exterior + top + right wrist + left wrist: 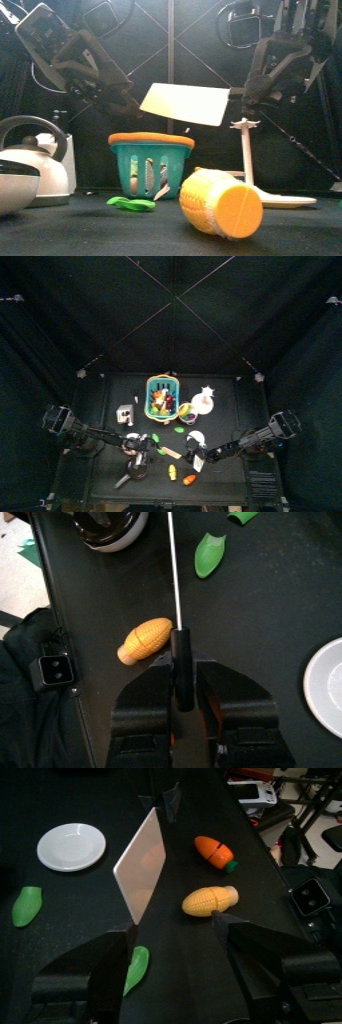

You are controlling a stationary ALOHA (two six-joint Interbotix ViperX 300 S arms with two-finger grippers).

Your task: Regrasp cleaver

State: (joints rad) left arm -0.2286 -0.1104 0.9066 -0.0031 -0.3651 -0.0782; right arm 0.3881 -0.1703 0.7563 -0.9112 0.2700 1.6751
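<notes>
The right claw [178,672] is clamped on the cleaver's [174,572] dark handle, and its wrist view catches the blade edge-on as a thin pale line above the desk [267,622], with the corn cob [144,640] at about nine o'clock of the handle and a green pepper [211,553] at one o'clock of the blade. The left wrist view shows the blade's broad pale face instead, standing between the widely spread, empty fingers of the left claw [177,918], with a white plate [71,847] at ten o'clock and a carrot [214,851] at two o'clock. Only the front view shows the cleaver held aloft above the green basket [150,165], a kettle [32,160] at its nine o'clock.
</notes>
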